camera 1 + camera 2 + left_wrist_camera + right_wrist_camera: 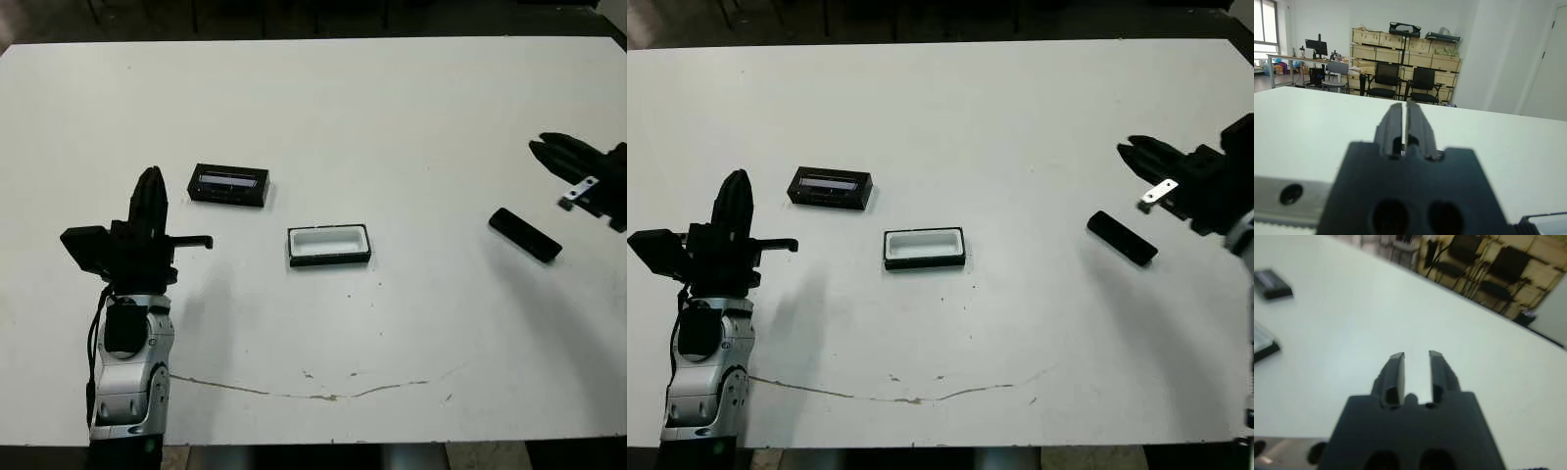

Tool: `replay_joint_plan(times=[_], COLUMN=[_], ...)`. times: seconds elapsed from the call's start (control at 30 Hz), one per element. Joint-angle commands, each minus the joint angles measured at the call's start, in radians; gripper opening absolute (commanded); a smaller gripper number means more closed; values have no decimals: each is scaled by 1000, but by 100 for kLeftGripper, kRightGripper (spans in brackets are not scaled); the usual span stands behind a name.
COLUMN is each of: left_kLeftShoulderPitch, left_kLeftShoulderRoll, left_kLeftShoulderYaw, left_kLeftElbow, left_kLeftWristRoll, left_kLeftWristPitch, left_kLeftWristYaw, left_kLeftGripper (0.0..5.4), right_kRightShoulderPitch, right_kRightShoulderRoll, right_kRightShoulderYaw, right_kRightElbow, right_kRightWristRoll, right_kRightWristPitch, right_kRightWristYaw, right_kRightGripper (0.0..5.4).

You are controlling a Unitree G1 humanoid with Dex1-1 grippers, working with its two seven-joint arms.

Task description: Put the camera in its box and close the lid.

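The left gripper [149, 186] hovered with fingers clenched and empty at the table's [392, 117] near left. Just right of it lay the lid [228, 184], then the box [329, 245] mid-table. The camera [525, 235] lay far right, beside the released right gripper [1129, 150].

A broad white table [392, 127] filled the scene. Beyond its far edge stood black office chairs [1382, 81], stacked pale wooden crates [1400, 53], white walls [1498, 44] and a bright window [1264, 22] at left.
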Motion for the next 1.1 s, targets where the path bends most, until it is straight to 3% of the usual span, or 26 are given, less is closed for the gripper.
replay_joint_plan(times=[0.03, 0.13, 0.4, 0.57, 0.77, 1.03, 1.1], left_kLeftShoulderPitch=[21, 23, 23, 16, 15, 23, 24], left_kLeftShoulderRoll=[5, 8, 15, 19, 21, 26, 28], left_kLeftShoulderYaw=[8, 10, 12, 17, 18, 23, 25], left_kLeftElbow=[0, 0, 6, 22, 35, 33, 33], left_kLeftWristRoll=[-8, -12, -10, -15, -9, -10, -7], left_kLeftWristPitch=[24, 28, 30, 23, 14, 14, 15], left_kLeftWristYaw=[4, 1, -1, -10, -15, -21, -22], left_kLeftGripper=[0, 0, 0, 0, 0, 0, 0], right_kRightShoulderPitch=[-42, -75, -126, -130, -122, -112, -100], right_kRightShoulderRoll=[-57, -86, -99, -100, -98, -83, -82], right_kRightShoulderYaw=[52, 89, 117, 108, 100, 89, 87], right_kRightElbow=[130, 206, 367, 381, 385, 412, 396], right_kRightWristRoll=[-29, -48, -81, -71, -69, -53, -50], right_kRightWristPitch=[-13, 1, -67, -17, -32, -13, 30], right_kRightWristYaw=[136, 232, 362, 386, 401, 406, 386], right_kRightGripper=[145, 200, 341, 427, 530, 539, 539])
